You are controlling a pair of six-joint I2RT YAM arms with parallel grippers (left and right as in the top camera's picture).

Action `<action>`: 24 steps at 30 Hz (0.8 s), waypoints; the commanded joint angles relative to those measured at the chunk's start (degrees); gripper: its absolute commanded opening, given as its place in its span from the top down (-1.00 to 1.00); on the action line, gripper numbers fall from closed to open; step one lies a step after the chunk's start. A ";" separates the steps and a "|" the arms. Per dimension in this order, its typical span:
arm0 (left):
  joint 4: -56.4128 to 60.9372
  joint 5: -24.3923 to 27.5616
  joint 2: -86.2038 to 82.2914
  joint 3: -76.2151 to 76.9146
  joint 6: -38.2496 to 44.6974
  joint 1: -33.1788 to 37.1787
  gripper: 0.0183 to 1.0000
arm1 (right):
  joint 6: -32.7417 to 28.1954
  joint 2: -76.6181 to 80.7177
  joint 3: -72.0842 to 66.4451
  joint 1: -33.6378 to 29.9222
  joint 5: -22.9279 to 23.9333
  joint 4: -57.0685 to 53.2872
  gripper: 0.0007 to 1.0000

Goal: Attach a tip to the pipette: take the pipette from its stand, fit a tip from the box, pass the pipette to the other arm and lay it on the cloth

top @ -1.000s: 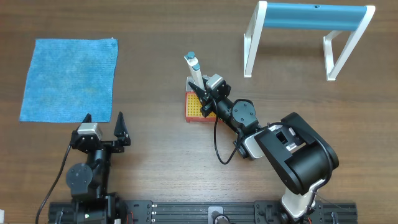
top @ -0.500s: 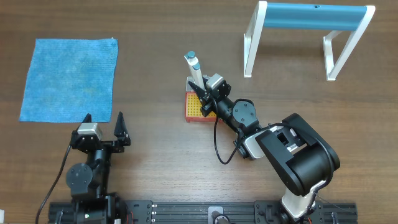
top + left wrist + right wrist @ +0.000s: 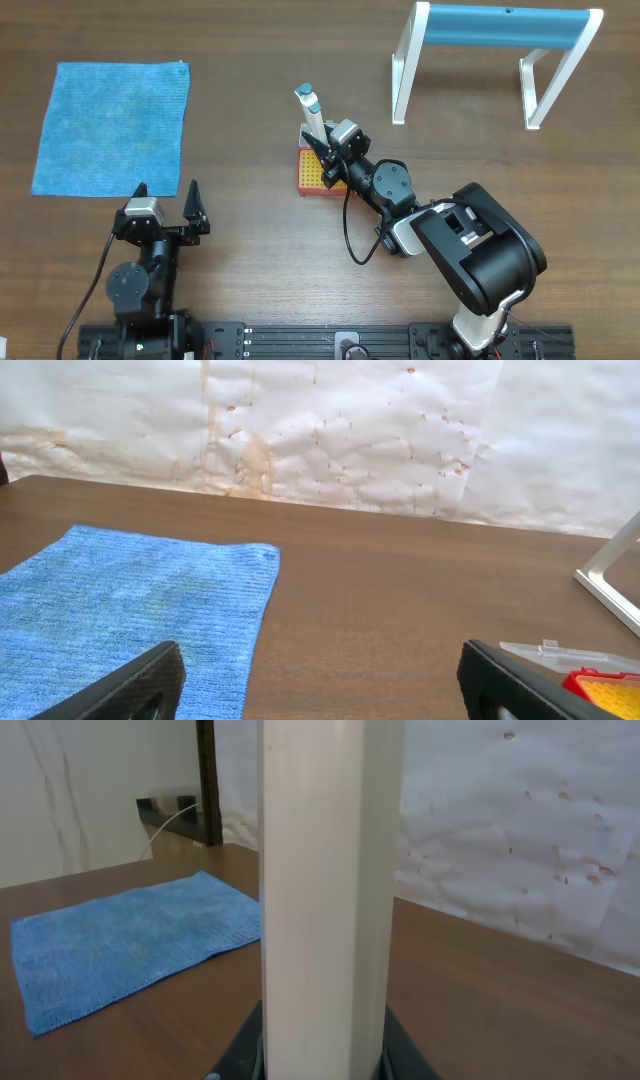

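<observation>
A brown wooden table carries everything we see. At its left lies the blue cloth, spread flat. Just beside the cloth's near edge sits the left arm, its jaws spread and holding nothing. Near the middle, the pipette stands upright over the tip box, pinched in the jaws of the right arm. At the far right is the stand, bare. We judge that the tip fitting is in hand. If the push lands off a tip's centre, the tip may seat crooked, or the shaft may slip in the grip.
</observation>
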 commanded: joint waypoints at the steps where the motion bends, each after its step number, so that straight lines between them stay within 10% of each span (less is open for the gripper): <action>1: -0.22 -0.46 -0.42 -0.24 -0.46 0.28 -0.76 | -0.81 -1.60 0.15 0.81 0.50 0.61 0.84; 24: -0.22 -0.46 -0.44 -0.24 -0.46 0.28 -0.76 | -0.83 -2.99 -1.64 0.92 0.96 0.57 0.84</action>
